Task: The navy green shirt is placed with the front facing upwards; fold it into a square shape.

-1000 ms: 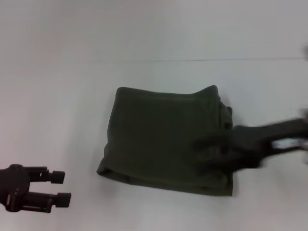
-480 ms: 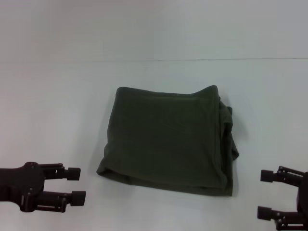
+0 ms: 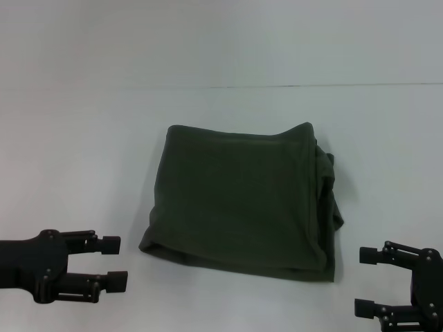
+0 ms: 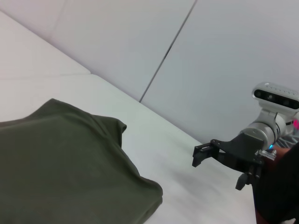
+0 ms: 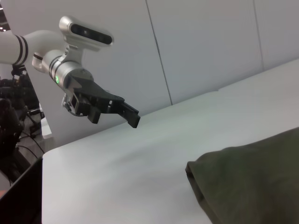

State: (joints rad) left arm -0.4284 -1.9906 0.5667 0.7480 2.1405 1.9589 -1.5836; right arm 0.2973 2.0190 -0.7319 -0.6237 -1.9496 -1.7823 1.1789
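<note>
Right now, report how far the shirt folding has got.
Done: the navy green shirt lies folded into a compact, roughly square bundle on the white table, print hidden. In hand: nothing; the left hand and right hand sit open at the near edge, clear of the cloth. Left: perhaps tidying the bunched layers sticking out along the bundle's right side.

White table point(image 3: 83, 152) — plain surface; pale panelled wall point(image 4: 224, 70) behind, dark vertical seam between panels.
</note>
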